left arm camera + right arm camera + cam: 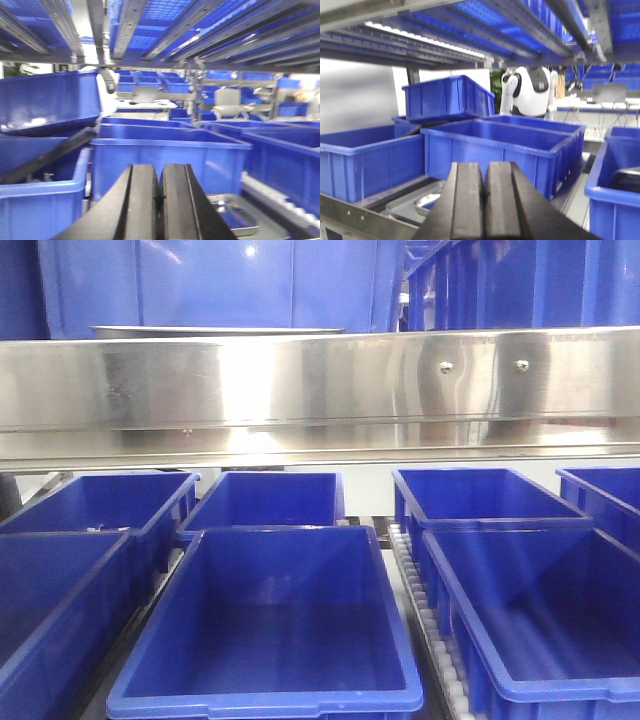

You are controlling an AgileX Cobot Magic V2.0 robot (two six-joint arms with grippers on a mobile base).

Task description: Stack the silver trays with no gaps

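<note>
Front view: a broad mirror-like steel rail (320,385) with screw heads spans the frame. Just above its top edge, left of centre, the thin silver rim of a shallow stainless-steel tray (215,331) shows edge-on, long axis left to right. Open blue plastic bins (270,625) stand in rows below. Neither arm appears here.

Left wrist view: the left gripper (159,200) has its black fingers (140,205) pressed together, holding nothing. A second shallow shiny steel tray (235,215) lies flat, low and just right of the fingers, in front of a blue bin wall (170,165).

Right wrist view: the right gripper (485,205) likewise has its fingers (467,205) closed together, empty. A flat silver tray (415,205) lies low and to the left, just beside the fingers, between blue bins.

Judgement: each arm has a tray near; which arm is nearer cannot be told. Both fingers must part before any grasp.
</note>
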